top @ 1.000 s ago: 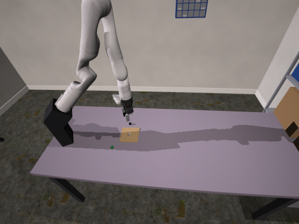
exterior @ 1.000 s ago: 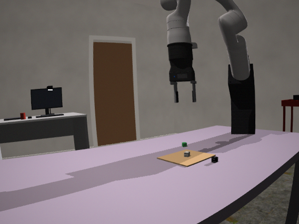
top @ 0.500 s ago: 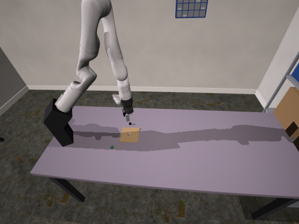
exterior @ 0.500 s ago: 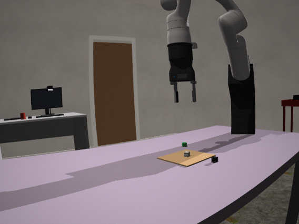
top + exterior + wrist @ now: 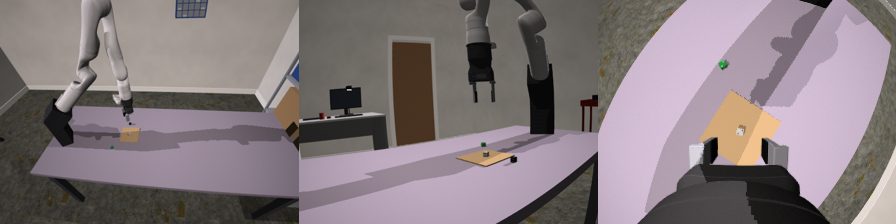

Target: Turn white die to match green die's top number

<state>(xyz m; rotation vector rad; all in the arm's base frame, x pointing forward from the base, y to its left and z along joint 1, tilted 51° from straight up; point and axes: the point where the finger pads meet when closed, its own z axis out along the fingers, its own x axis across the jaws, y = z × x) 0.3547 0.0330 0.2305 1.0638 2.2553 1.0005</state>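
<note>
Die (image 5: 129, 134) (image 5: 486, 154) (image 5: 740, 131), white, flat on tan mat (image 5: 132, 139) (image 5: 470, 158) (image 5: 722, 120), dotted side toward exterior view

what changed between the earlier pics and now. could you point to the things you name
Nothing visibly changed. The gripper (image 5: 128, 120) (image 5: 484, 102) (image 5: 739, 147) stays open above the table, nothing taken or let go; the white die (image 5: 129, 134) (image 5: 486, 154) (image 5: 740, 131) is still on the mat (image 5: 133, 138) (image 5: 470, 158) (image 5: 723, 117), the green (image 5: 112, 146) (image 5: 483, 144) (image 5: 723, 64) and black (image 5: 130, 123) (image 5: 514, 159) dice beside it.
</note>
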